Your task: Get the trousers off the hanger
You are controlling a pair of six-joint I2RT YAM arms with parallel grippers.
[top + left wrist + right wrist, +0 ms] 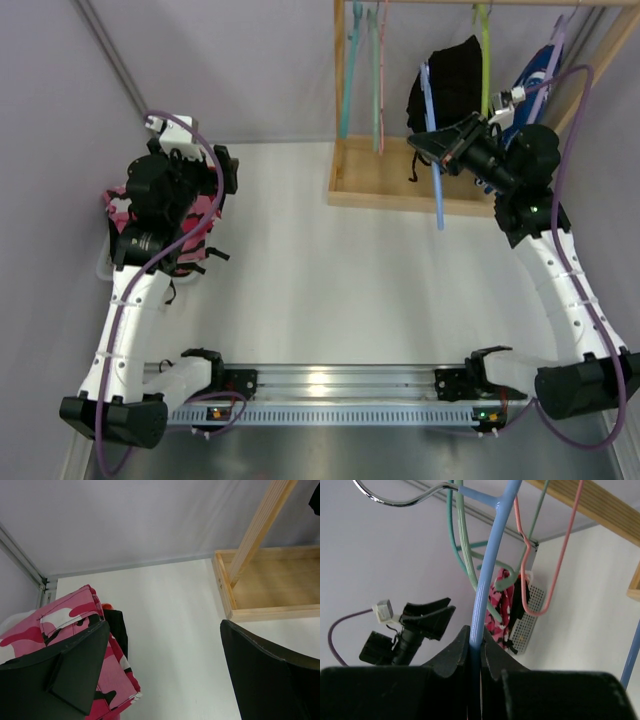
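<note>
The pink-red camouflage trousers [190, 225] lie in a white basket [104, 266] at the left; they also show in the left wrist view [70, 625]. My left gripper [222, 172] is open and empty above them [165, 630]. The black trousers [452, 72] and the blue-and-white patterned trousers [532, 80] hang at the wooden rack [400, 185]. My right gripper [428, 146] is shut on the shaft of a blue hanger [437, 190], which runs up between its jaws [481, 640] to a chrome hook [395, 501]. I see no cloth on the blue hanger [487, 570].
Bare teal hangers [348, 80] and a pink one [381, 70] hang at the rack's left end; both show close in the right wrist view, teal [465, 545] and pink [555, 570]. The rack's upright post [257, 530] and base tray [272, 587] stand right of my left gripper.
</note>
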